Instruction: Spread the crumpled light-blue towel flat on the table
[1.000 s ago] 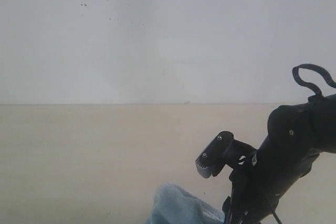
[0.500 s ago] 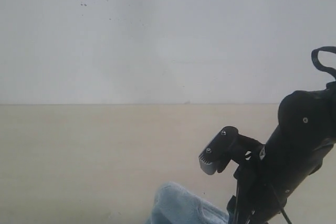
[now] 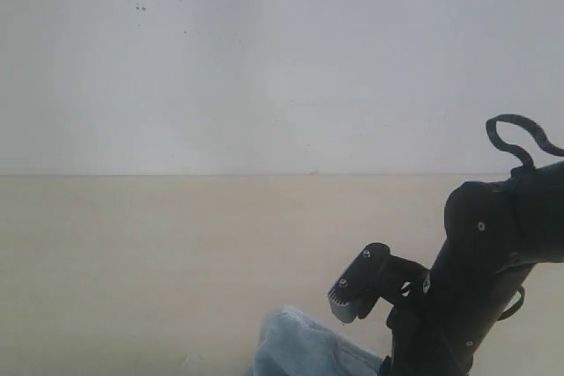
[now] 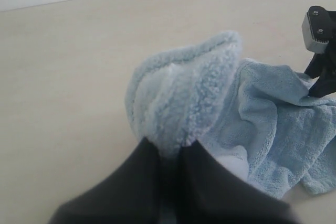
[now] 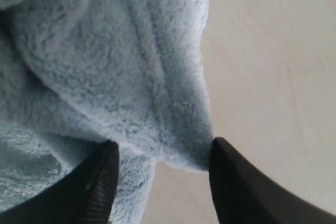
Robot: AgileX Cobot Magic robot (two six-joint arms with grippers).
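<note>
The pale-blue towel lies crumpled on the cream table. My left gripper is shut on a raised fold of it, and the fluffy fold stands up just beyond the fingertips. A small white patch shows beside one finger. In the right wrist view the towel fills most of the picture. My right gripper is open, its fingers standing on either side of a hanging fold, over the bare table. The exterior view shows only a corner of the towel at the bottom edge.
The black right arm rises at the lower right of the exterior view, with a looped cable above it. A white speckled wall closes the table's far side. Part of the right arm stands by the towel.
The right arm rose and shifted right half a second ago, then came back down and left to about where it stood. The towel corner in the exterior view has not moved.
</note>
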